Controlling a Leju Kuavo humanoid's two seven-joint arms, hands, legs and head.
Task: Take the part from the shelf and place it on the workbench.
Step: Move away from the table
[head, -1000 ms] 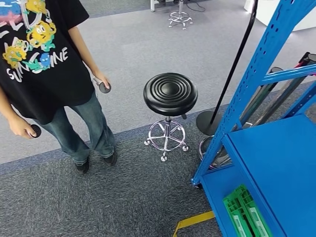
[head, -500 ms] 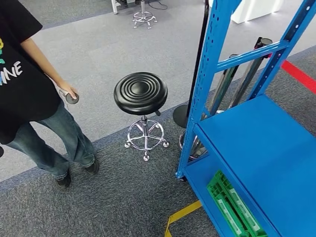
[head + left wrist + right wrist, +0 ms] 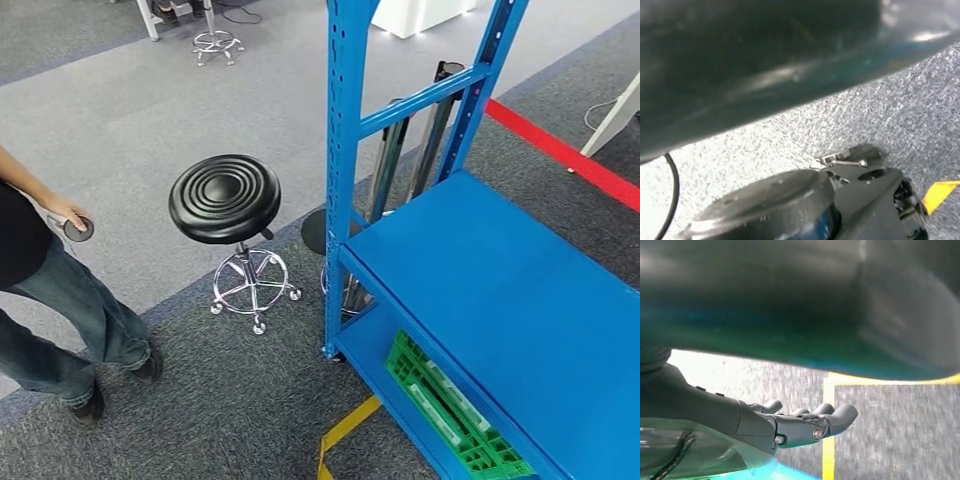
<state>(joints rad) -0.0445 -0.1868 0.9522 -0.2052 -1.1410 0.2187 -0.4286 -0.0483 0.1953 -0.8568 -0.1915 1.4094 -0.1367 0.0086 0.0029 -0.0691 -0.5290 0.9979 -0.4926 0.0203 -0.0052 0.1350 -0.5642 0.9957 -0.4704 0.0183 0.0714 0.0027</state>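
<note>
Matt blue metal shelf (image 3: 528, 300); chrome stool base (image 3: 249, 285).

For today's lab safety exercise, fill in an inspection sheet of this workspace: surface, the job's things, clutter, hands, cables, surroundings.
Surface: grey carpet floor with yellow tape; no workbench seen.
Job's things: blue shelf, its upper deck bare; green crate-like part on the lower deck.
Clutter: black round stool beside the shelf; metal poles leaning behind it.
Hands: right hand hangs with fingers extended, holding nothing; left hand low over the carpet.
Cables: thin black cable near the left wrist.
Surroundings: person standing at left, holding a round controller; red barrier belt.
</note>
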